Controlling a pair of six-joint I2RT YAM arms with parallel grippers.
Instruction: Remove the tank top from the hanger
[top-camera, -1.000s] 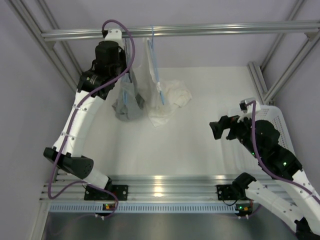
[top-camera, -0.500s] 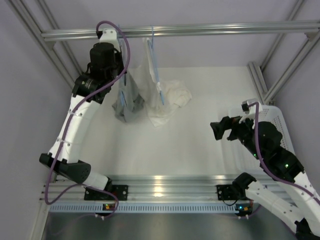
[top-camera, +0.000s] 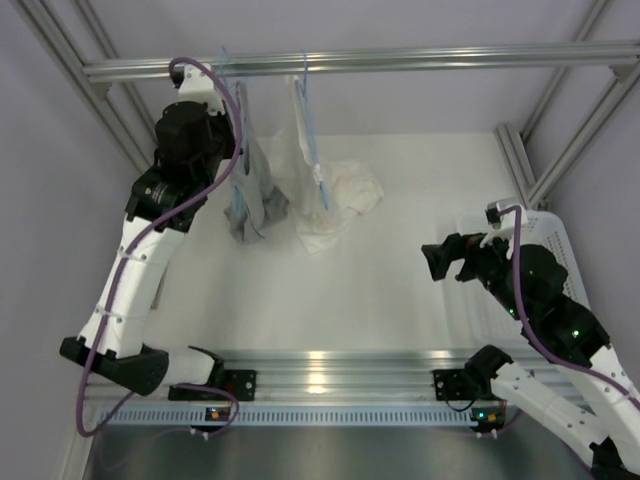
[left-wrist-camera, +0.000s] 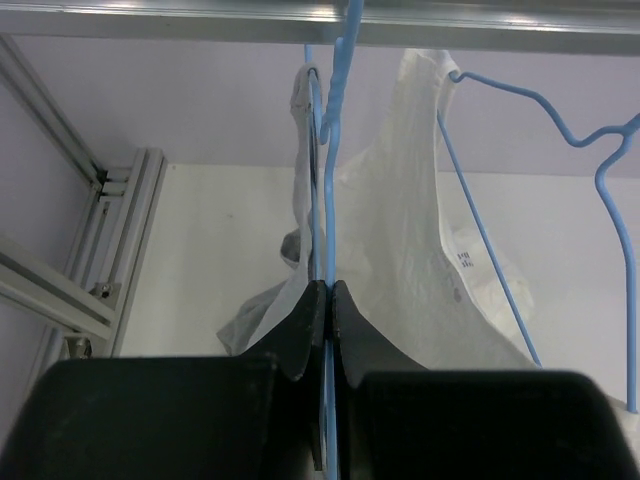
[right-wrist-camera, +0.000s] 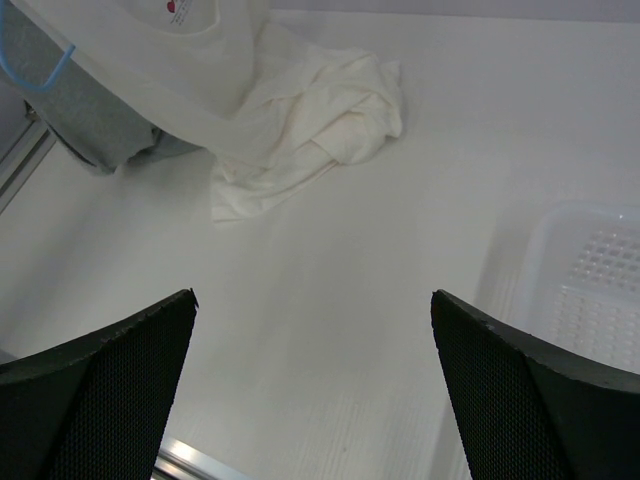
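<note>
The light-blue hanger (top-camera: 224, 62) hangs by its hook from the top rail, with the grey tank top (top-camera: 252, 205) draped on it and reaching down to the table. My left gripper (top-camera: 234, 170) is raised beside it. In the left wrist view it (left-wrist-camera: 328, 292) is shut on the hanger's wire (left-wrist-camera: 329, 200), and the tank top's strap (left-wrist-camera: 303, 110) runs just left of the wire. My right gripper (top-camera: 440, 262) is open and empty, low at the right. It (right-wrist-camera: 312, 295) sees the tank top (right-wrist-camera: 95, 125) far off at the upper left.
A second blue hanger (top-camera: 311, 120) with the larger white garment (top-camera: 335, 195) hangs right of the tank top, its cloth pooled on the table. It also shows in the left wrist view (left-wrist-camera: 410, 230). A white perforated basket (top-camera: 562, 245) stands at the right edge.
My left arm has swung left and up along the rail with the hanger in its grip. The hook and tank top have shifted left, away from the white garment. The right arm has barely moved.
</note>
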